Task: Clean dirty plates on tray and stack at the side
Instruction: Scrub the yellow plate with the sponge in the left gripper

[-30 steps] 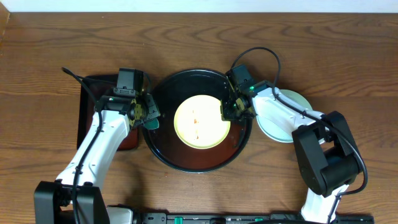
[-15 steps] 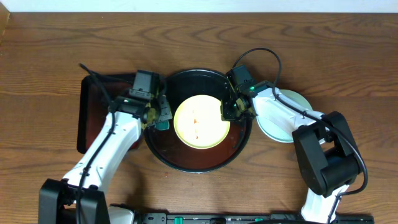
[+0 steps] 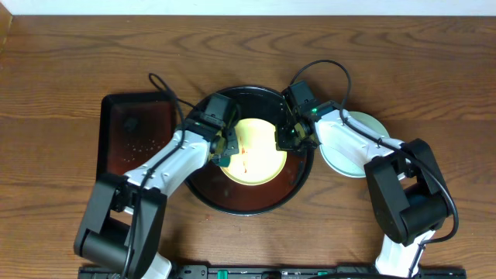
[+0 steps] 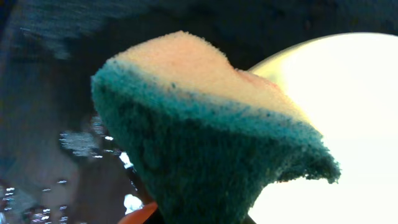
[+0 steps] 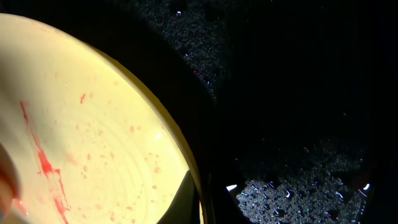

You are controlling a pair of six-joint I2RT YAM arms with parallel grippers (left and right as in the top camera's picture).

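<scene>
The left end effector (image 3: 225, 149) is clamped on a green-and-yellow sponge (image 4: 205, 155) over the left edge of the sauce-streaked yellow plate (image 3: 260, 161) in the round black tray (image 3: 232, 204) (wet with droplets), while the right end effector (image 3: 284, 139) pinches its right rim, near a mint plate (image 3: 364, 130) on the tabletop (image 3: 434, 85).

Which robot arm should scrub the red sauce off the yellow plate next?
The left arm: it holds the sponge right over the yellow plate. The right arm only sits at the plate's edge, with no sponge.
</scene>
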